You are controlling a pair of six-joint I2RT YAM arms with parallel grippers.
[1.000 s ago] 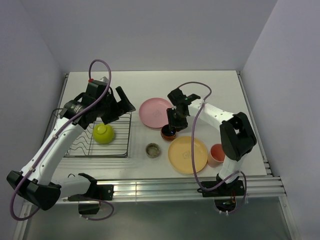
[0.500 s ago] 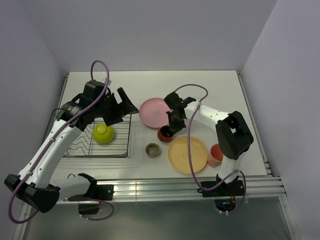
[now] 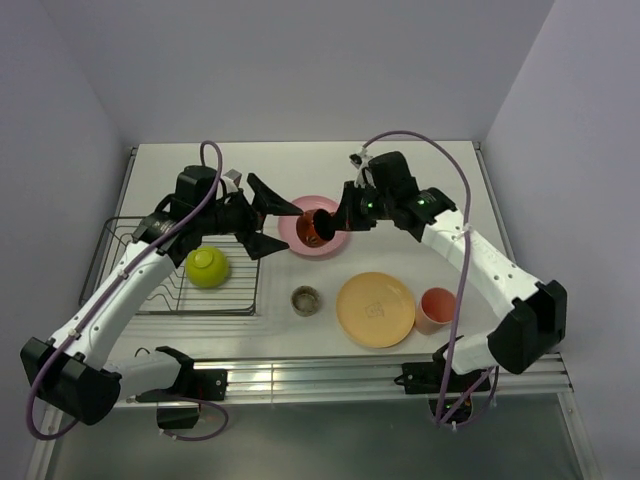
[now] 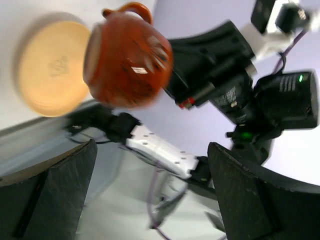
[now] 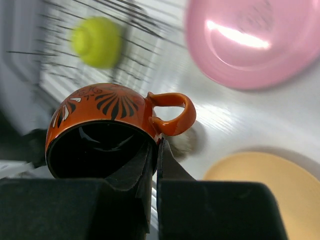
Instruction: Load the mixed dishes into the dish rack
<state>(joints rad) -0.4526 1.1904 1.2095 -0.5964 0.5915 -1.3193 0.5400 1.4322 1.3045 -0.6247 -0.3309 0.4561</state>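
My right gripper (image 3: 338,220) (image 5: 156,146) is shut on the rim of the small red-orange bowl (image 3: 320,228) (image 5: 100,112), which has a handle and a dark inside. It holds the bowl in the air, tilted, over the pink plate (image 3: 300,246) (image 5: 255,40). My left gripper (image 3: 285,228) (image 4: 152,150) is open and empty, pointing right, just left of the bowl (image 4: 127,55). The lime-green bowl (image 3: 207,267) (image 5: 97,41) lies upside down in the dish rack (image 3: 150,300). The yellow-orange plate (image 3: 376,308) (image 4: 47,65), salmon-pink cup (image 3: 436,305) and tiny beige-grey cup (image 3: 306,299) sit on the table.
The rack stands at the left of the white table (image 3: 420,180), with a raised rail along the table's near edge (image 3: 330,375). Grey walls close in the back and both sides.
My right gripper has lifted the red-orange bowl off the table and carried it up and left over the pink plate. My left gripper has swung right from above the rack toward the bowl.
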